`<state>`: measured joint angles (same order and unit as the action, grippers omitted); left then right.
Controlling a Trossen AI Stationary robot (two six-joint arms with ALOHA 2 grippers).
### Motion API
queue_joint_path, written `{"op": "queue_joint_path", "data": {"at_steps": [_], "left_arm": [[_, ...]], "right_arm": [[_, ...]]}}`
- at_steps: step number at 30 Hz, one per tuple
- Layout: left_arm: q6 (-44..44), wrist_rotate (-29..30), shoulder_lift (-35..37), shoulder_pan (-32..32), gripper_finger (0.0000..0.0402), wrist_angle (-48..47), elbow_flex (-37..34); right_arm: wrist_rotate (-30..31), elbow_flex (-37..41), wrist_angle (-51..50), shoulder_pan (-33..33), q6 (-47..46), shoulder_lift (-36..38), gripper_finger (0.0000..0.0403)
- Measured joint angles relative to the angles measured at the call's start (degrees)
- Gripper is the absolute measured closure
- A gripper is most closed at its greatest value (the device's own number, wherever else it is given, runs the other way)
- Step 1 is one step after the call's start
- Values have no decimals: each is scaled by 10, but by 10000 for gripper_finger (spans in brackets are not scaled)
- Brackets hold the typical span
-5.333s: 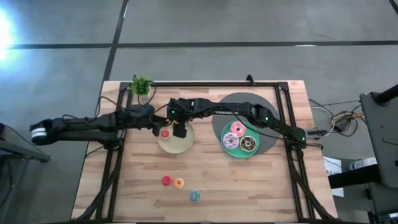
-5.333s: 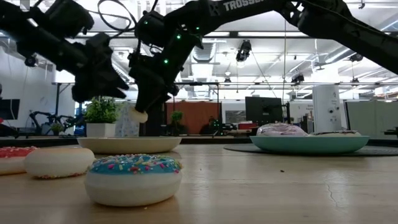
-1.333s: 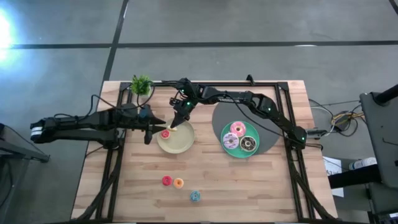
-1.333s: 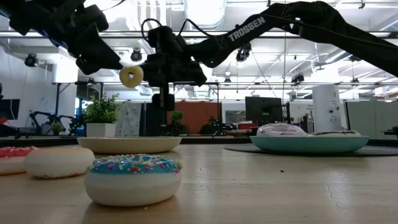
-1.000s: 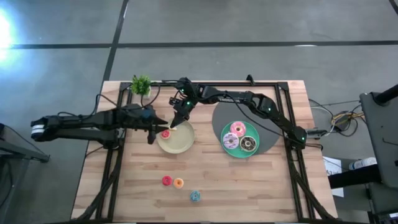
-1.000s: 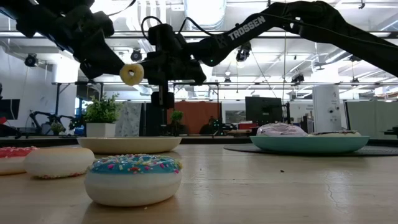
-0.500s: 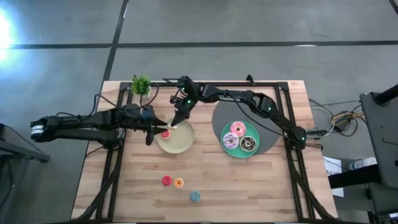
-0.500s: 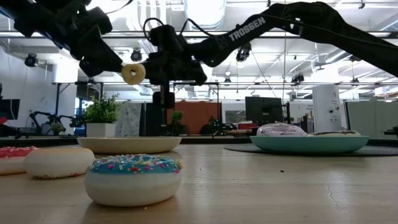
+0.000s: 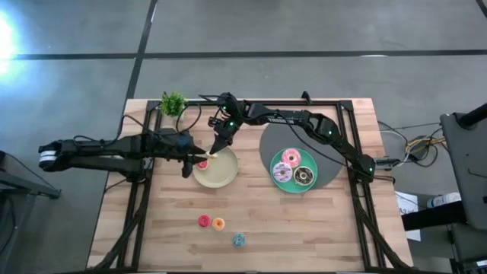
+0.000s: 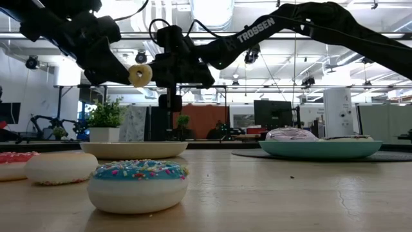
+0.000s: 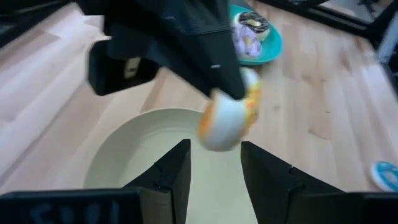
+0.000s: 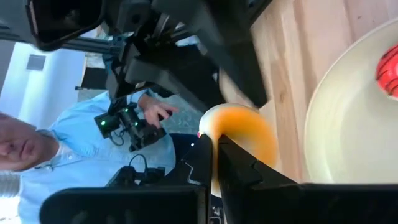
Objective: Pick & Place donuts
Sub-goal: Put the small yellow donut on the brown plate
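The yellow mini donut (image 10: 140, 75) hangs in the air above the cream plate (image 9: 221, 182), pinched edge-on in the right gripper (image 9: 215, 151), whose jaws are closed tight on it. The left gripper (image 9: 192, 161) sits just off the plate's rim, pointing at the donut, with its jaws apart at a middling width and nothing between them. It looks to me like a hand-over or a drop onto the plate, and either could go wrong. The grip is thin, so a nudge from the left fingers (image 11: 171, 174) might twist the ring loose. From that height it could bounce or roll off the plate, or land on the red mini donut (image 9: 202, 163) already lying in it. The two arms are also close enough over the plate to knock each other. The low view gives the donut's height above the plate, which the high view flattens away. The high view alone shows the teal plate (image 9: 295, 188) well away from the cream one, holding the three larger donuts (image 9: 290, 158). It also shows three more mini ones (image 9: 218, 224) loose on the table. The left wrist view shows the donut lined up ahead of the gap in that gripper, and the right wrist view catches a person (image 12: 74, 155) in a blue shirt beyond the table.
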<state>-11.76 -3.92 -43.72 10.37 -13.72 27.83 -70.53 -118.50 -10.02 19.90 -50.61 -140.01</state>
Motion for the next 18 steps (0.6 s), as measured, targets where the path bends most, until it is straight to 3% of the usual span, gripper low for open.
{"op": "queue_joint_path", "data": {"at_steps": [7, 13, 18], "left_arm": [[2, 21, 7, -1, 269, 0, 6], [26, 19, 5, -1, 234, -2, 16], [24, -4, 5, -1, 229, 4, 21]], "right_arm": [[-7, 0, 0, -4, 0, 0, 394], [-9, 0, 0, -5, 0, 1, 394], [3, 0, 0, -5, 1, 1, 394]]}}
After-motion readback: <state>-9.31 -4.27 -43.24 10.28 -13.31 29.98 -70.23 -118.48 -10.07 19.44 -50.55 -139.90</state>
